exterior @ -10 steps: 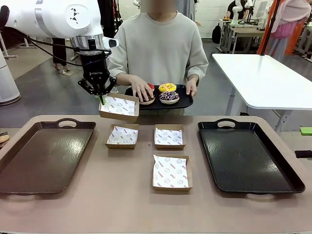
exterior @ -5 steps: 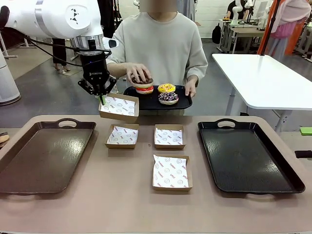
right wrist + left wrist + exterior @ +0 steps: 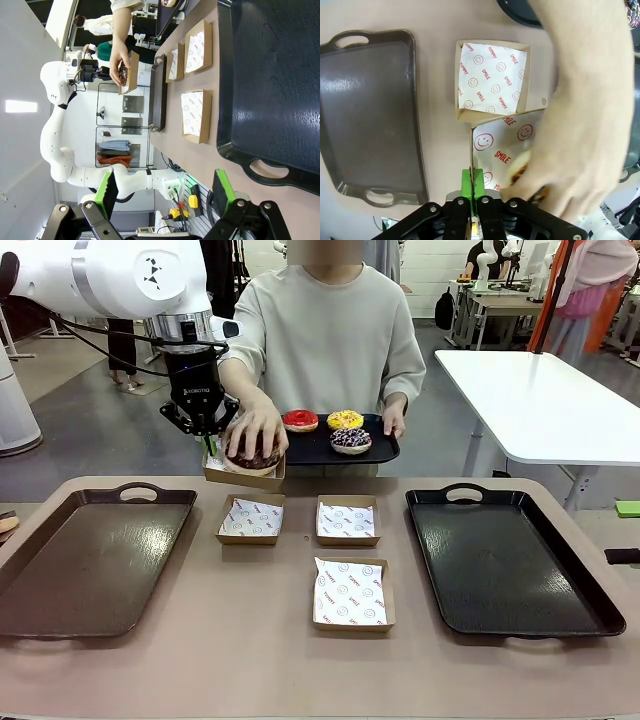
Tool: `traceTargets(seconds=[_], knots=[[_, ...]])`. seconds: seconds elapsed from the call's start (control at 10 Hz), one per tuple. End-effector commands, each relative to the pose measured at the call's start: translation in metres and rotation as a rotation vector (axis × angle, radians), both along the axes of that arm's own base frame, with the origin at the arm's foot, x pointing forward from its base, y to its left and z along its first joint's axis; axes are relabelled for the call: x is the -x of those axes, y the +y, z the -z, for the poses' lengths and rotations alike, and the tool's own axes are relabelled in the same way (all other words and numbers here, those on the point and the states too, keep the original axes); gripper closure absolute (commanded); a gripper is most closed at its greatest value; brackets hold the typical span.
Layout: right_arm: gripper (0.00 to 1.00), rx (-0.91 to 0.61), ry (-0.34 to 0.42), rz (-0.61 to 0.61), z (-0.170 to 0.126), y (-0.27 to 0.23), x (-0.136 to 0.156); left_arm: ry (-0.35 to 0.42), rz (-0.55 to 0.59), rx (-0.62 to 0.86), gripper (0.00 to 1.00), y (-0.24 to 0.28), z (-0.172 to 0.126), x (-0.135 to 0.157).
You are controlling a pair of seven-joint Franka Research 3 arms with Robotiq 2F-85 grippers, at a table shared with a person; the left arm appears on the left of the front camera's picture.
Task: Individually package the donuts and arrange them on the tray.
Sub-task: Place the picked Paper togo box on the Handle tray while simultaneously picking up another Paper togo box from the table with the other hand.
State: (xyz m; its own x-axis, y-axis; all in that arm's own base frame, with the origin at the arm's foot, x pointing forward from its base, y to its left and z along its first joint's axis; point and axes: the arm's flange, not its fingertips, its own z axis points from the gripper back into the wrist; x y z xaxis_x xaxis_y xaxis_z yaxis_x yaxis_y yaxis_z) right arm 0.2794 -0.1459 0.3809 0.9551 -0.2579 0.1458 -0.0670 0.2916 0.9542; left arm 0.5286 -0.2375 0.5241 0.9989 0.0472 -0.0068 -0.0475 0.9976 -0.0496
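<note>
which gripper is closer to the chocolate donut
Left. The left gripper is shut on the box edge beside the chocolate donut; the right gripper is open, far off by the black tray.

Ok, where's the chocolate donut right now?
Front view, upper left: the chocolate donut sits under the person's hand in the cardboard box pinched by the left fingers, left of the small black tray.
</note>
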Motion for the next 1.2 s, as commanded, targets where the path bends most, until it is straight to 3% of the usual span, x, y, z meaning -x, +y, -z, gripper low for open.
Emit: traceTargets(seconds=[0.0, 1.1], knots=[[0.00, -0.003, -0.007, -0.001, -0.0011, -0.0005, 0.0005, -0.011, -0.003, 0.011, 1.00, 0.0028, 0.0011, 0.0056], [0.00, -0.003, -0.007, -0.001, -0.0011, -0.0005, 0.0005, -0.011, -0.003, 0.011, 1.00, 0.0028, 0.0011, 0.0056]])
